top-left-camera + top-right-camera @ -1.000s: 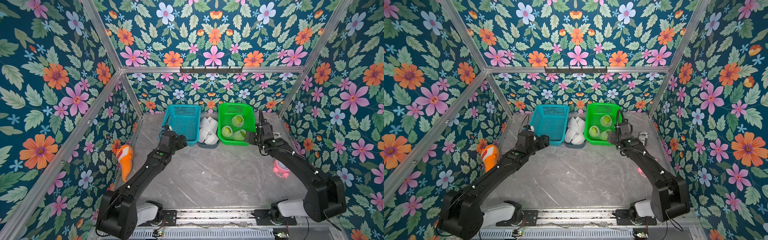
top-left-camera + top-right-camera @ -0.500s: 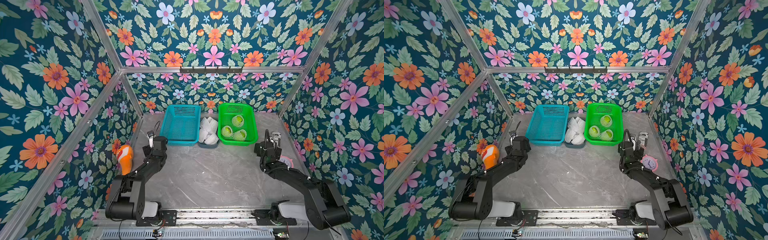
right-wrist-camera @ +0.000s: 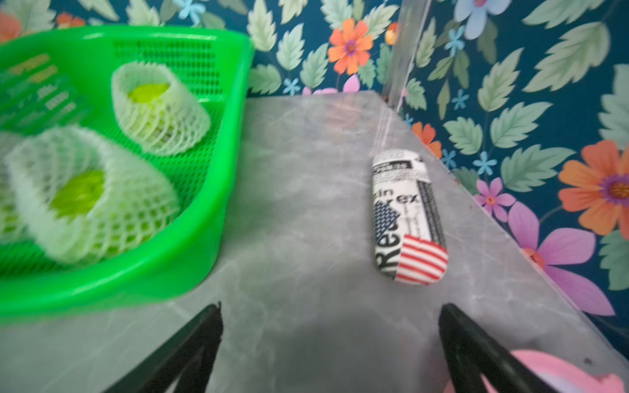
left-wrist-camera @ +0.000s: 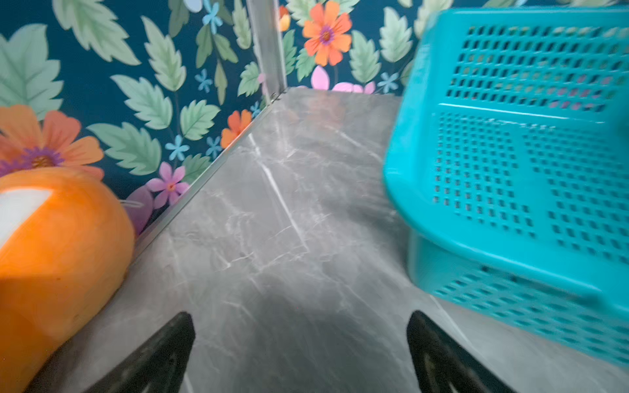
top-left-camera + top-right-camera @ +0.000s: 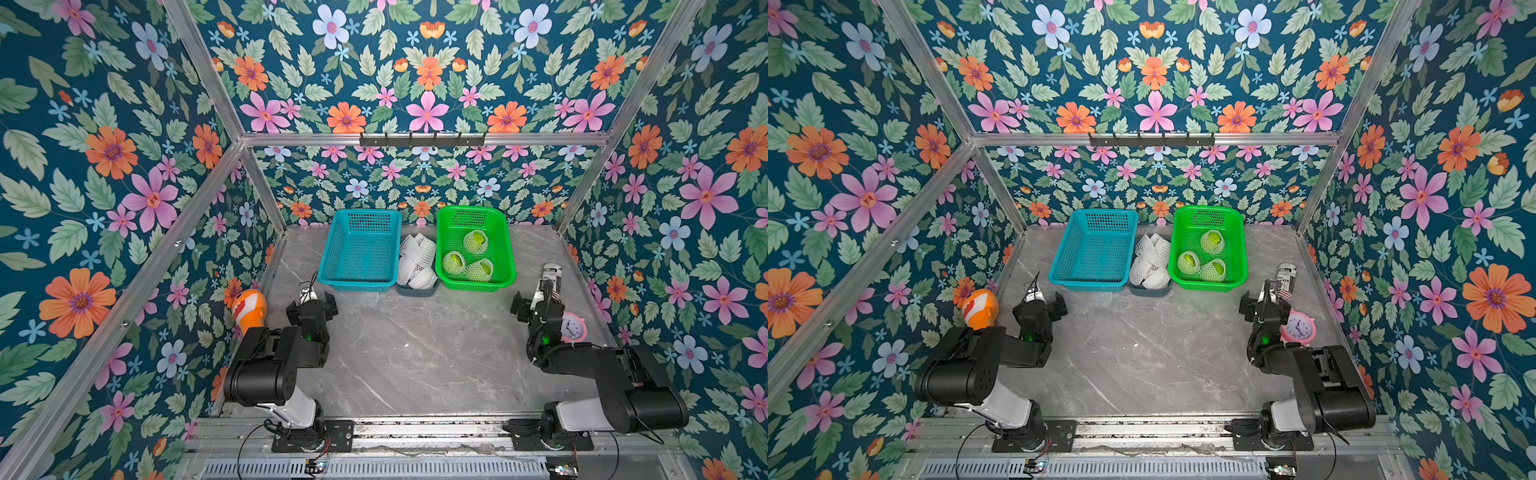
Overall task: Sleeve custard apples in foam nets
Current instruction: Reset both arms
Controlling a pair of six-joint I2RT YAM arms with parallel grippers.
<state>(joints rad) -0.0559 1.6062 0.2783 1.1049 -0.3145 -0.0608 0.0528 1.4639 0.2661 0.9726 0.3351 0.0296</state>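
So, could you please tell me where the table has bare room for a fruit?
The widest bare patch is the table middle, between the left pincer and right pincer, in front of the blue basket, foam nets and green basket. The blue basket is empty too. Crowded: the right edge, with printed case and pink clock.

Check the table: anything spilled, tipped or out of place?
Nothing stands out. Three netted fruits sit inside the green basket, spare nets are piled between the baskets, the blue basket is upright and empty, and the left hand and right hand are open, holding nothing.
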